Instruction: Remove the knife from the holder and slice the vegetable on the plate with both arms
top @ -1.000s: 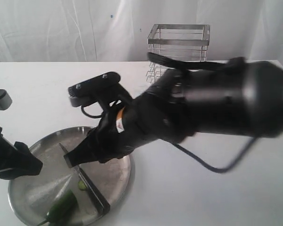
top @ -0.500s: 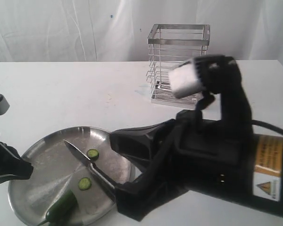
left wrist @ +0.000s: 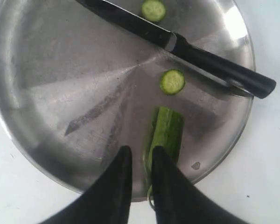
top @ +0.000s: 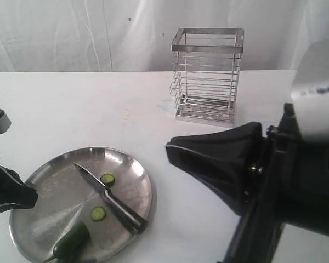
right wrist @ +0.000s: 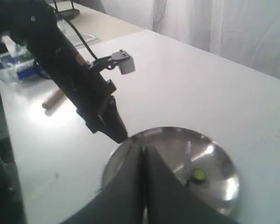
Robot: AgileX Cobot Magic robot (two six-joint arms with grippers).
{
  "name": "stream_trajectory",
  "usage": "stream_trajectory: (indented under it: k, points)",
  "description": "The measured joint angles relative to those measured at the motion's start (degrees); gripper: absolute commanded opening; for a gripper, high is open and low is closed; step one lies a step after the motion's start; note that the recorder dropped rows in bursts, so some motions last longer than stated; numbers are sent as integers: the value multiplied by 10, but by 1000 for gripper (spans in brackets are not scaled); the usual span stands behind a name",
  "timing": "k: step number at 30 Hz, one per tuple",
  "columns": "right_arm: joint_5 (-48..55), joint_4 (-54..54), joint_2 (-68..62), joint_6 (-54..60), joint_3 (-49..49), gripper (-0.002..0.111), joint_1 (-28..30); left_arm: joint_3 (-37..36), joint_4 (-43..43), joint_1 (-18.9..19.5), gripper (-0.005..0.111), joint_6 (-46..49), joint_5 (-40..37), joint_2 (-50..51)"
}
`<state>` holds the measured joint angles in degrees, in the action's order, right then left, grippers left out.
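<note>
The knife [top: 107, 196] lies loose across the plate [top: 49, 183], blade toward the far left and black handle [left wrist: 224, 65] toward the near right rim. Two round slices [top: 107, 178] [top: 98, 213] rest beside the blade. The vegetable [top: 71, 241], a dark green stub, lies at the plate's near edge. My left gripper [top: 30, 196] hovers over the plate's left rim. Its fingers [left wrist: 123, 161] stand a narrow gap apart with nothing between them, and the vegetable [left wrist: 168, 130] lies just past one fingertip. My right gripper [top: 170, 148] is shut and empty, right of the plate. The holder [top: 207, 76] stands empty at the back.
The bulky right arm [top: 285, 192] fills the near right of the exterior view. The right wrist view shows the left arm [right wrist: 74, 84] reaching over the table, with a wooden stick [right wrist: 53, 99] and a clear box [right wrist: 14, 65] beyond it.
My right gripper let go of the knife, shut, and drew back to the right off the plate. The knife now lies on the plate. My left gripper's jaws narrowed.
</note>
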<state>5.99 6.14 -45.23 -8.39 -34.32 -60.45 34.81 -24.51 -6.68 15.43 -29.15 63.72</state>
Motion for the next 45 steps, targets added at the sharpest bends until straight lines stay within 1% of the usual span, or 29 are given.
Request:
stream_trajectory:
  k: [2,3,4,5,6,7,8,10,12,15,18,21,34,39,42,45]
  points:
    - [1,7,23,23,17,0,28,0,0,0,22,0,0,0]
    - [1,10,58,34,43,0,71,0,0,0,22,0,0,0]
    - [1,12,79,37,61,0,96,0,0,0,22,0,0,0]
    - [1,14,120,50,98,0,143,0,0,0,22,0,1,0]
    - [2,15,146,59,121,0,168,0,0,0,22,0,1,0]
    - [4,15,195,70,169,0,214,0,0,0,22,0,1,0]
    - [4,15,223,72,193,0,235,0,0,0,22,0,1,0]
    - [7,15,321,76,277,0,295,0,0,0,22,0,1,0]
    - [11,12,391,67,323,0,325,0,0,0,22,0,1,0]
    - [43,9,445,18,339,0,361,0,0,0,22,0,1,0]
    - [89,8,448,2,339,0,375,0,0,0,22,0,4,0]
    - [102,8,448,-1,339,0,375,0,0,0,22,0,9,0]
    - [104,8,448,-2,339,0,375,0,0,0,22,0,35,-4]
    - [104,8,448,-2,339,0,375,-1,0,-9,22,0,56,-54]
    - [104,8,448,-2,339,0,394,-25,32,-35,22,0,119,-105]
    - [104,8,448,-2,339,0,454,-81,103,-73,22,0,250,-191]
